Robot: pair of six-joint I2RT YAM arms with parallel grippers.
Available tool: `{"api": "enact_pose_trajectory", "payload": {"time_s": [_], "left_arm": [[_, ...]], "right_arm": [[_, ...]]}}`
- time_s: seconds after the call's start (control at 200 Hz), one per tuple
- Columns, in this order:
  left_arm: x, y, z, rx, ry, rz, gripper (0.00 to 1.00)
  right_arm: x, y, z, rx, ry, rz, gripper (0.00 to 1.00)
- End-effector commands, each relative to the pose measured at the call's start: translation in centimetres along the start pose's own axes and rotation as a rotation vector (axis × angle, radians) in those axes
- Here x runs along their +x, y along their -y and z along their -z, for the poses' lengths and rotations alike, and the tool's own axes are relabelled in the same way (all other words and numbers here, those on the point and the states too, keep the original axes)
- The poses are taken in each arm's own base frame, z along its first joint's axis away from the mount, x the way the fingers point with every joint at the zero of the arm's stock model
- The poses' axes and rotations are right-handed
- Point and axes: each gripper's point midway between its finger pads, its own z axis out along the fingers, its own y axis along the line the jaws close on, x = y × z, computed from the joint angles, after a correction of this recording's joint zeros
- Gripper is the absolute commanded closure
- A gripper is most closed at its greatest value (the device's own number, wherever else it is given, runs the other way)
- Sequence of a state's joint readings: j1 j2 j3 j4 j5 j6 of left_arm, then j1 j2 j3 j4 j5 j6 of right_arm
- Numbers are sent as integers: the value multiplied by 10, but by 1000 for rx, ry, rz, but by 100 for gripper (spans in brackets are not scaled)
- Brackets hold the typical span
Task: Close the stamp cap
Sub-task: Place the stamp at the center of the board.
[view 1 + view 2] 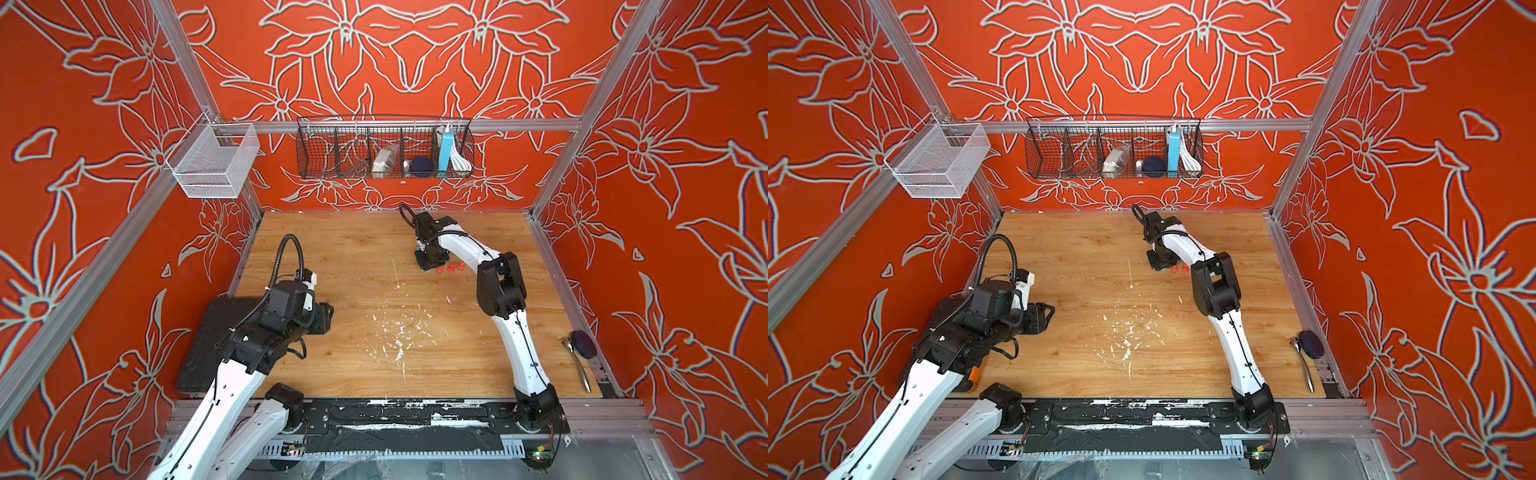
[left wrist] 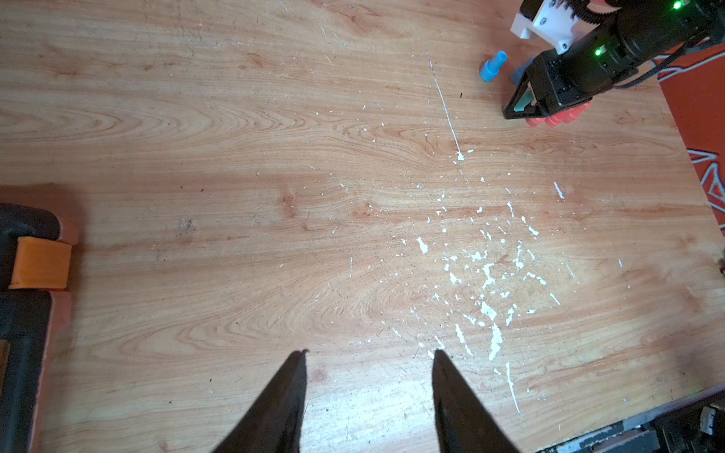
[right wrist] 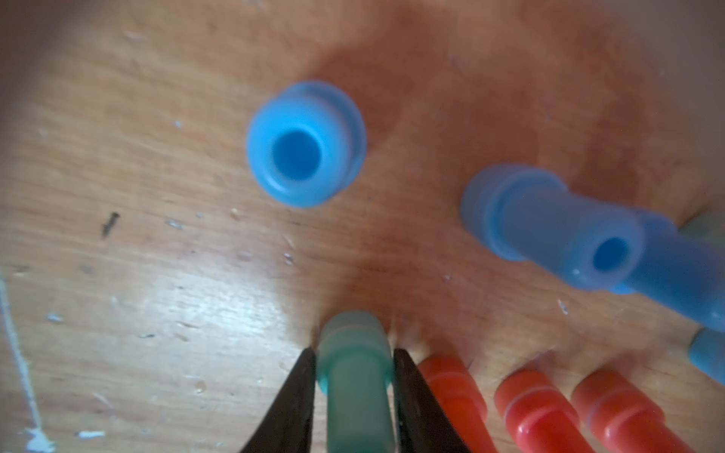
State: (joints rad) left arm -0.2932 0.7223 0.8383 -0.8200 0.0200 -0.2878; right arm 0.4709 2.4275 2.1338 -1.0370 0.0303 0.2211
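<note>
Right claw (image 3: 354, 350) is low over the far half of the desk (image 1: 353, 249), right of middle. Its jaws are parted just enough to hug the teal stamp (image 3: 355, 396); pinching or only beside it, can't tell. Left claw (image 2: 370, 352) gapes empty toward the left edge.

Risks:
- A red stamp (image 3: 451, 388) sits just beside one jaw, so widening could knock it.
- A sticking jaw could tip the teal stamp on lift.
- Whether it's fully closed isn't visible.

A blue piece (image 3: 304, 145) stands apart.

spread left hand (image 2: 370, 352) over white-flecked table (image 2: 235, 157)
</note>
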Motion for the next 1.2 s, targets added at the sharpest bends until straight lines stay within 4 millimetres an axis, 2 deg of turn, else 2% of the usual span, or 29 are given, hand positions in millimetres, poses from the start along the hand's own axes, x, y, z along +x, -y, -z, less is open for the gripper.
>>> {"api": "enact_pose_trajectory", "payload": {"time_s": [0.0,0.495,0.721,0.866,0.966,1.011,1.196], "left_arm": [[-3,-3,-1,-8,14,-5,48],[-3,-4,-1,-15,13,2,48],[-4,-5,-1,-19,17,3,48],[-3,-7,-2,-25,16,6,48],[-4,-7,-1,-28,20,7,48],[-4,-8,0,-29,25,8,48],[-6,-8,2,-27,39,11,47]], "right_arm": [[10,9,4,32,-39,2,63],[2,6,58,14,50,8,58],[7,7,100,5,125,5,57],[18,14,136,11,193,-8,56],[35,21,159,19,224,-18,55],[34,22,172,12,278,-26,54],[69,43,214,60,384,-62,50]]}}
